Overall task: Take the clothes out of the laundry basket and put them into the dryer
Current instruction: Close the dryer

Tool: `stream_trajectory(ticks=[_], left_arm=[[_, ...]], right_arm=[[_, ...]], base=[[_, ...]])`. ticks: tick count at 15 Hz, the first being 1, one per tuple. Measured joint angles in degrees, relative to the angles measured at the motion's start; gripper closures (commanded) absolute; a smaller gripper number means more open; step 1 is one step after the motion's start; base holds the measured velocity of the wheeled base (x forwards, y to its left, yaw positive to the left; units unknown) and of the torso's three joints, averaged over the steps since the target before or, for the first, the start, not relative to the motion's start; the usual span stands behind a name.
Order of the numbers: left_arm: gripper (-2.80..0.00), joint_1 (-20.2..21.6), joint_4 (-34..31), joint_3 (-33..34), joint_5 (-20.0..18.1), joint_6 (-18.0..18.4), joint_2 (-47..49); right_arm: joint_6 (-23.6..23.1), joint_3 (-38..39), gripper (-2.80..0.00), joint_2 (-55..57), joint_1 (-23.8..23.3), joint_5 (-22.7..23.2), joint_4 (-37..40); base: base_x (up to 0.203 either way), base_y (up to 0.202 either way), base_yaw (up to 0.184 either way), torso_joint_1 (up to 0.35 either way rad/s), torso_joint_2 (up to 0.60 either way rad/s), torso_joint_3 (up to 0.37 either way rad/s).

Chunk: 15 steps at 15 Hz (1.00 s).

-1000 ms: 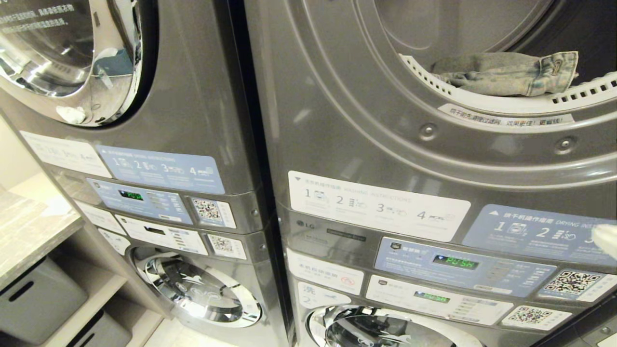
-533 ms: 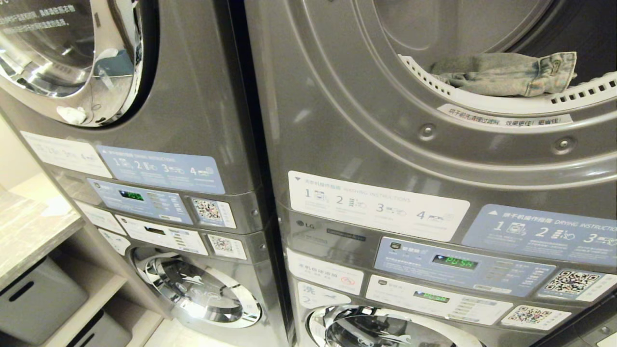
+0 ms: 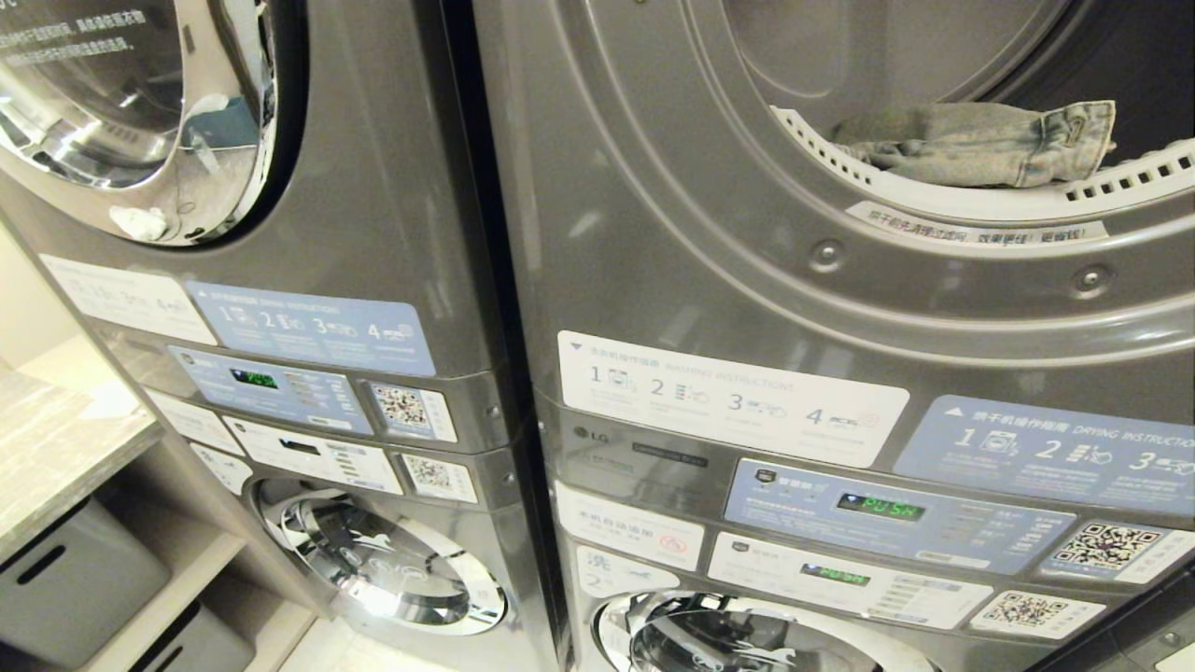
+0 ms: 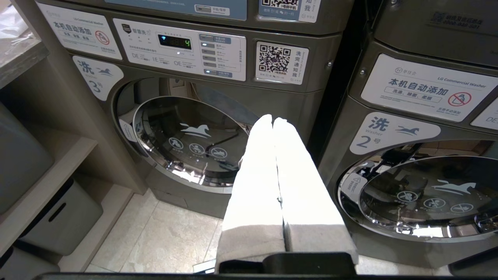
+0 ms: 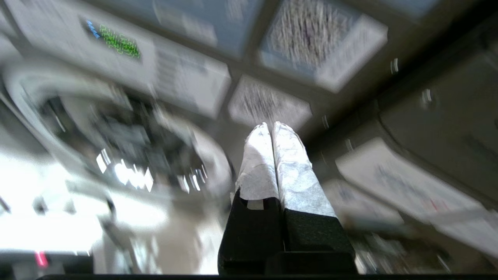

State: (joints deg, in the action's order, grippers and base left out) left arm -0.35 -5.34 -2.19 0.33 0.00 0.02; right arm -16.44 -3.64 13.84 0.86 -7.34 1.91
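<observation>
Two stacks of grey laundry machines are seen side by side in the head view, and neither arm is caught there. The dryer (image 3: 709,215) fills the right half of that view, its round mouth open at the upper right with no door across it. A crumpled piece of faded denim clothing (image 3: 980,142) is seen lying inside the mouth, resting on the white perforated rim (image 3: 943,198) at the bottom of the opening, partly over its edge. Below the dryer, instruction stickers and a control panel (image 3: 896,518) with a lit green display are shown, and under them the top of a washer door (image 3: 747,644) is just caught. A second dryer door (image 3: 131,103), chrome-ringed and closed, is seen on the left-hand stack, with a grey countertop (image 3: 56,457) and storage bins (image 3: 65,579) to its left. The laundry basket is not caught in any view. The left gripper (image 4: 273,120) is held low in front of the two lower washers, pointing at the gap between them, its white-wrapped fingers (image 4: 256,167) pressed together on nothing. The right gripper (image 5: 271,126) is likewise seen with its fingers together and empty, aimed toward blurred stickers and a green display; what lies around it cannot be made out clearly.
</observation>
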Motion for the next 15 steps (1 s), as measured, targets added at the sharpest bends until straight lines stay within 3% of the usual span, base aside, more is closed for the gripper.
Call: stream_trajectory(ticks=[1,3,5,9,11,13,15], left_arm=[[0.0,0.0,0.0,0.0,0.0,0.0,0.0],[0.0,0.0,0.02,0.0,-0.02,0.0,0.0],[0.0,0.01,0.01,0.0,0.0,0.0,0.0],[0.0,0.02,0.01,0.0,0.0,0.0,0.0],[0.0,0.02,0.0,0.0,0.0,0.0,0.0],[0.0,0.0,0.0,0.0,0.0,0.0,0.0],[0.0,0.0,0.01,0.0,-0.01,0.0,0.0]], right_arm=[[0.46,1.67,0.0,-1.86,-0.72,3.24,-4.71],[0.47,3.09,0.0,-6.11,-1.33,6.04,-6.44],[0.29,3.46,0.0,-10.36,-1.45,6.54,-5.76],[4.54,3.45,0.0,-13.34,-1.48,6.93,-5.18],[6.28,3.34,0.0,-13.77,-1.48,9.9,-2.08],[10.9,2.76,0.0,-13.84,-1.48,8.44,0.54],[10.91,2.63,0.0,-13.89,-1.48,8.09,0.87]], base=[[0.0,0.0,0.0,0.0,0.0,0.0],[0.0,0.0,0.0,0.0,0.0,0.0],[0.0,0.0,0.0,0.0,0.0,0.0],[0.0,0.0,0.0,0.0,0.0,0.0],[0.0,0.0,0.0,0.0,0.0,0.0],[0.0,0.0,0.0,0.0,0.0,0.0],[0.0,0.0,0.0,0.0,0.0,0.0]])
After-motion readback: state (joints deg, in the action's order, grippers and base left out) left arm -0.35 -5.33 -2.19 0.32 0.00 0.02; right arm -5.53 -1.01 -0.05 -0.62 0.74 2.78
